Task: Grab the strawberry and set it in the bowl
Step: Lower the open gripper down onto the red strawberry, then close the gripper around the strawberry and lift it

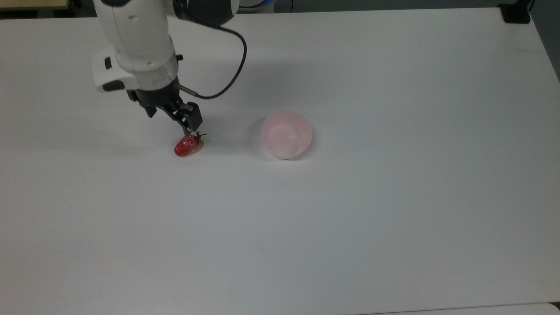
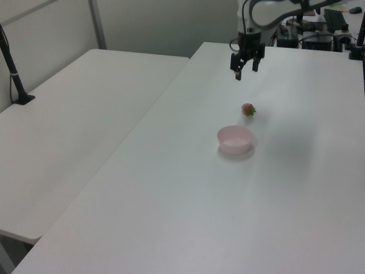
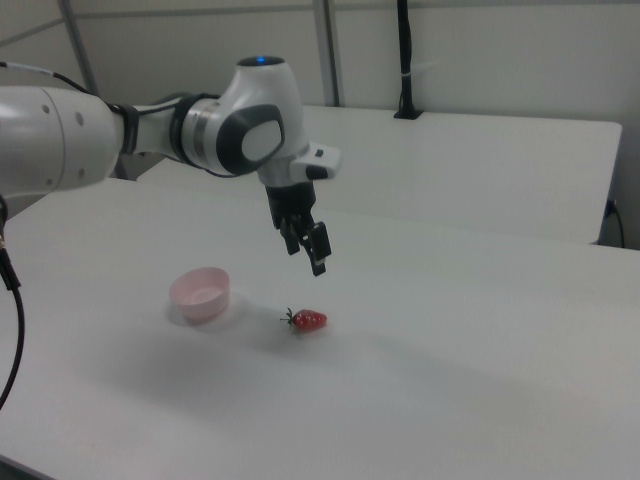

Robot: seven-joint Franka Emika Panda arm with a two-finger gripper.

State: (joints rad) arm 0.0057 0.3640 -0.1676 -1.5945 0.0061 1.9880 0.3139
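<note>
1. Top view: the strawberry (image 1: 188, 145) lies on its side on the white table (image 1: 393, 197), its green stem toward the top view's right, well apart from the pale pink bowl (image 1: 286, 134), which stands upright and empty farther to the top view's right.
2. The gripper (image 1: 169, 119) hangs from the white arm (image 1: 135, 39) above and to the top view's left of the strawberry; one black fingertip (image 1: 187, 130) overlaps the fruit's upper edge as seen from here.
3. Right view: the gripper (image 3: 305, 251) is plainly in the air above the table, well clear of the strawberry (image 3: 308, 320) below it, so nothing is grasped.
4. The two fingers stand spread apart with a gap between them, seen most clearly in the left view, where the gripper (image 2: 244, 69) hovers beyond the strawberry (image 2: 248, 109).
5. In the left view the bowl (image 2: 235, 139) sits nearer the camera than the strawberry, close by but not touching it.
6. A black cable (image 1: 227, 74) loops from the arm's wrist.
</note>
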